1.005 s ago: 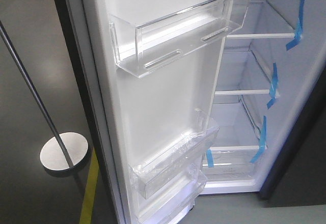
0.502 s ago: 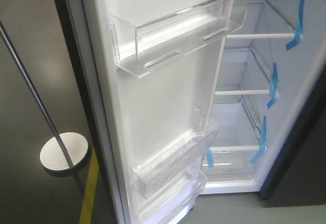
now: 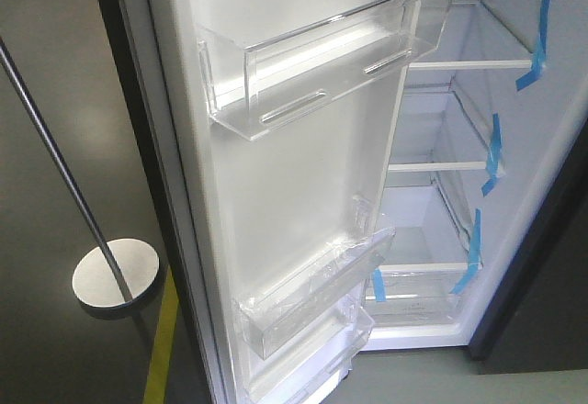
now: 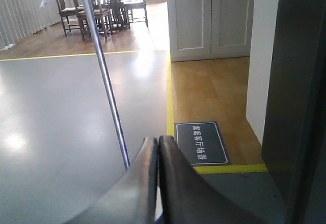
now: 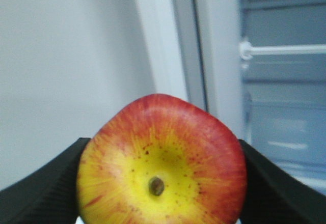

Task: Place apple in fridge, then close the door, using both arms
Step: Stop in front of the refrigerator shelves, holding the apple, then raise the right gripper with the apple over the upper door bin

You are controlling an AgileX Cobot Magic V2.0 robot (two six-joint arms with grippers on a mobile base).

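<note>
Apple [image 5: 162, 160] is held at its widest girth by the right claw [image 5: 161, 186], facing the open fridge [image 5: 285, 81]. It is judged light, rigid, waxy-slick and bruisable, so moderate squeeze is advised, while the left claw [image 4: 158, 155] is clenched empty.

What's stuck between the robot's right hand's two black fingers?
The apple, red and yellow, sits between the right hand's fingers, touching both. The right wrist view shows it.
</note>
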